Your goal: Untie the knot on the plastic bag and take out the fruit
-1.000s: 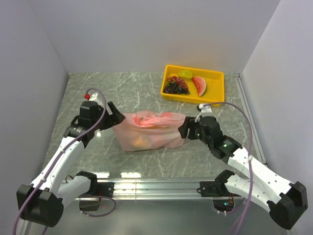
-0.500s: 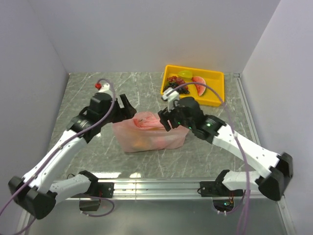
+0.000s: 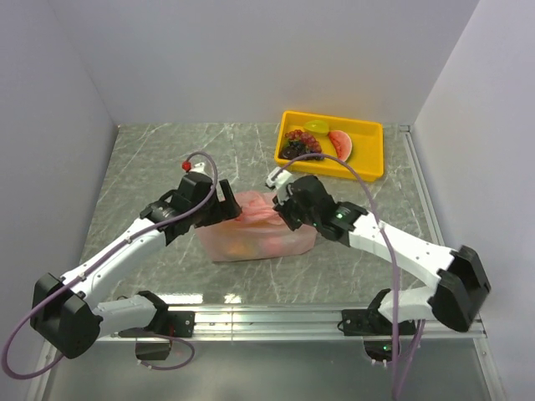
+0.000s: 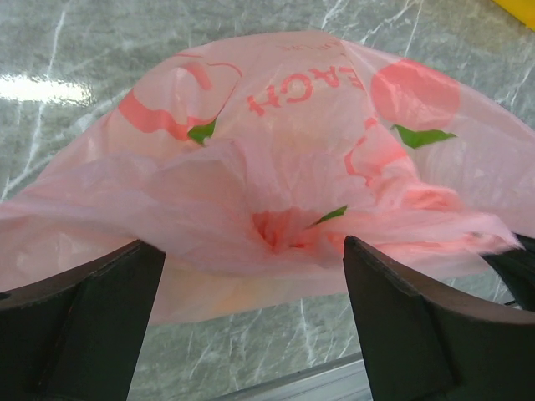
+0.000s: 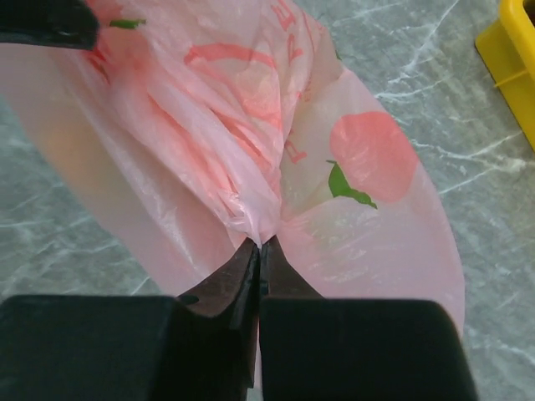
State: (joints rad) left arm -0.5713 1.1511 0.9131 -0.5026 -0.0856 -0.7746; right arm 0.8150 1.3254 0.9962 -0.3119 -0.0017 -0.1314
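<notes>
The pink plastic bag (image 3: 255, 238) lies on the table between my two arms, with a faint orange shape of fruit (image 3: 242, 245) showing through it. My left gripper (image 3: 232, 205) stands open at the bag's upper left. In the left wrist view the left gripper (image 4: 251, 251) has its jaws wide apart on either side of a puckered gather, the knot (image 4: 280, 230). My right gripper (image 3: 280, 209) is at the bag's top. In the right wrist view the right gripper (image 5: 261, 242) is shut on a pinched bunch of the plastic bag (image 5: 359, 167).
A yellow tray (image 3: 368, 171) stands at the back right, holding a watermelon slice (image 3: 340, 145) and a dark grape bunch (image 3: 299, 147). Its corner (image 5: 510, 67) shows in the right wrist view. White walls enclose the table on three sides.
Both arms have moved in over the bag's top. The right gripper, open before, has shut on a bunch of the bag's plastic. The left gripper stays open.
</notes>
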